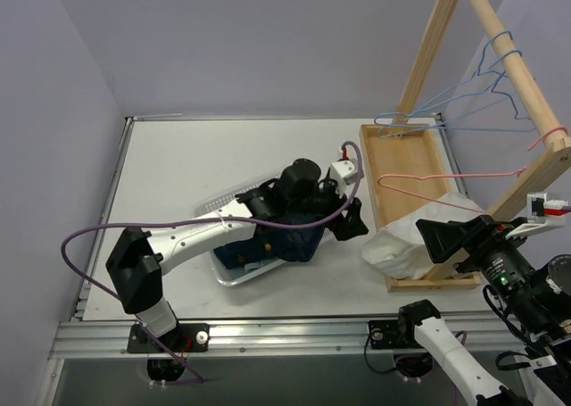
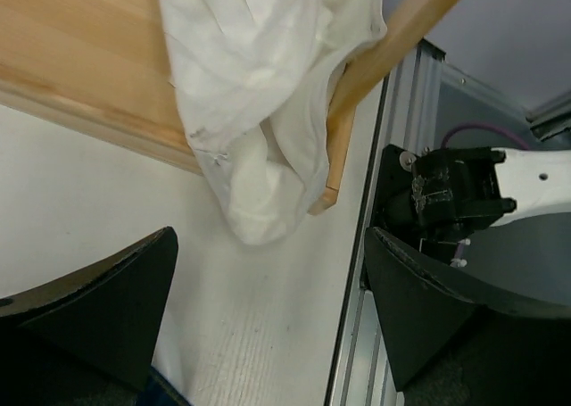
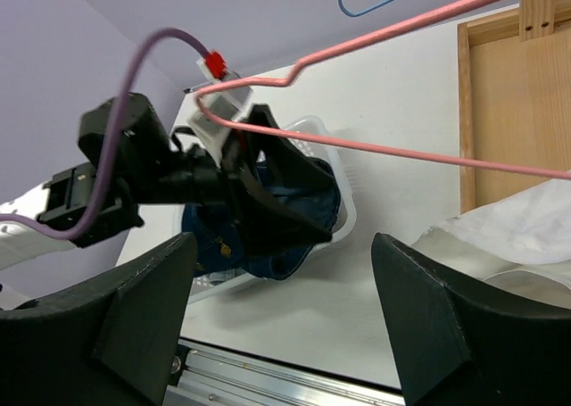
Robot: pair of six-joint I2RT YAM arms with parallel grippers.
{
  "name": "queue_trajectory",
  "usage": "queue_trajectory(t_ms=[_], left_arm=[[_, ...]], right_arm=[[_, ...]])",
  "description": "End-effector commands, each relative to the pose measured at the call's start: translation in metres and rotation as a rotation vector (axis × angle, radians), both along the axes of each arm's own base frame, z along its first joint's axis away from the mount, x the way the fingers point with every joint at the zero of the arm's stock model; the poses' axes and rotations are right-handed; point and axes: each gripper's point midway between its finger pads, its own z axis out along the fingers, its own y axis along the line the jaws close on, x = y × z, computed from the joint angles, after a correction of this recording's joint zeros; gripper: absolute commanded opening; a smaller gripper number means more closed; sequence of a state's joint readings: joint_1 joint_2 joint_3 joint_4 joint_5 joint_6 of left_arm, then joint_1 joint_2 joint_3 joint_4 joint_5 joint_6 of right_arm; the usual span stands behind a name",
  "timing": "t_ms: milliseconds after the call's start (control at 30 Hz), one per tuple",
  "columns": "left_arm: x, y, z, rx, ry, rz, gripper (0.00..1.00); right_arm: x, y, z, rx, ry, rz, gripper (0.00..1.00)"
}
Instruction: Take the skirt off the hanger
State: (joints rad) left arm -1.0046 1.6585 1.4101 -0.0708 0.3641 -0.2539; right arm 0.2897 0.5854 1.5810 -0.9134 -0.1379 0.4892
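Observation:
The white skirt lies crumpled on the front left corner of the wooden rack base and spills onto the table. It also shows in the left wrist view and the right wrist view. The pink wire hanger hangs bare above it and crosses the right wrist view. My left gripper is open and empty, a short way left of the skirt. My right gripper is open and empty beside the skirt's right side.
A white basket holding dark blue denim sits under my left arm, and also shows in the right wrist view. Blue wire hangers hang on the rack's sloping beam. The table's metal front rail is close.

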Motion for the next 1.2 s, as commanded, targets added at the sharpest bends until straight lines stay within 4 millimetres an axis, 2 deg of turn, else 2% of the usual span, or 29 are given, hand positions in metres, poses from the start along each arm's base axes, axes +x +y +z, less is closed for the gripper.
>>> queue_trajectory(t_ms=[0, 67, 100, 267, 367, 400, 433, 533, 567, 600, 667, 733, 767, 800, 833, 967, 1000, 1067, 1100, 1167], left_arm=[[-0.014, -0.018, -0.032, 0.059, -0.016, -0.067, 0.94], [-0.019, -0.028, -0.044, 0.075, -0.036, -0.074, 0.94], [-0.015, -0.034, -0.06, 0.102, -0.032, -0.064, 0.94], [-0.01, -0.06, -0.091, 0.146, -0.025, -0.06, 0.94], [0.006, -0.073, -0.108, 0.196, -0.073, -0.011, 0.94], [0.01, -0.076, -0.12, 0.221, -0.089, -0.006, 0.94], [0.016, -0.081, -0.116, 0.213, -0.102, 0.011, 0.94], [0.029, -0.086, -0.127, 0.239, -0.122, 0.047, 0.94], [0.032, -0.089, -0.125, 0.235, -0.125, 0.049, 0.94], [0.033, -0.091, -0.134, 0.255, -0.119, 0.047, 0.94], [0.036, -0.095, -0.131, 0.254, -0.124, 0.049, 0.97], [0.034, -0.095, -0.131, 0.253, -0.121, 0.038, 0.74], [0.034, -0.093, -0.133, 0.264, -0.115, 0.04, 0.32], [0.034, -0.091, -0.131, 0.263, -0.109, 0.043, 0.07], [0.034, -0.089, -0.13, 0.264, -0.108, 0.046, 0.03], [0.027, -0.076, -0.114, 0.232, -0.113, 0.062, 0.02], [0.022, -0.063, -0.105, 0.22, -0.107, 0.072, 0.02], [0.016, -0.052, -0.088, 0.183, -0.116, 0.072, 0.02], [0.011, -0.043, -0.059, 0.135, -0.137, 0.074, 0.02], [0.001, -0.025, -0.048, 0.134, -0.145, 0.055, 0.02]], right_arm=[[-0.001, 0.0, 0.019, 0.013, -0.072, 0.004, 0.75], [-0.004, -0.001, 0.019, 0.017, -0.074, 0.007, 0.75], [-0.005, -0.001, 0.019, 0.02, -0.077, 0.01, 0.75], [-0.017, -0.003, 0.022, 0.045, -0.097, 0.016, 0.75], [-0.024, -0.006, 0.026, 0.056, -0.109, 0.018, 0.75], [-0.026, -0.006, 0.027, 0.062, -0.113, 0.02, 0.75], [-0.029, -0.007, 0.028, 0.069, -0.117, 0.025, 0.75], [-0.034, -0.01, 0.032, 0.085, -0.128, 0.025, 0.75], [-0.036, -0.011, 0.032, 0.09, -0.127, 0.029, 0.75], [-0.036, -0.014, 0.032, 0.093, -0.13, 0.012, 0.75], [-0.041, -0.017, 0.032, 0.112, -0.135, 0.013, 0.75], [-0.044, -0.023, 0.032, 0.125, -0.14, -0.001, 0.75], [-0.045, -0.023, 0.032, 0.144, -0.14, -0.002, 0.75], [-0.048, -0.024, 0.033, 0.155, -0.15, 0.01, 0.75], [-0.049, -0.024, 0.034, 0.165, -0.155, 0.018, 0.75], [-0.045, -0.018, 0.037, 0.177, -0.158, 0.041, 0.75], [-0.041, -0.016, 0.036, 0.167, -0.145, 0.04, 0.75], [-0.038, -0.016, 0.035, 0.157, -0.143, 0.034, 0.75], [-0.036, -0.016, 0.035, 0.152, -0.142, 0.031, 0.75], [-0.035, -0.015, 0.035, 0.152, -0.148, 0.035, 0.75]])
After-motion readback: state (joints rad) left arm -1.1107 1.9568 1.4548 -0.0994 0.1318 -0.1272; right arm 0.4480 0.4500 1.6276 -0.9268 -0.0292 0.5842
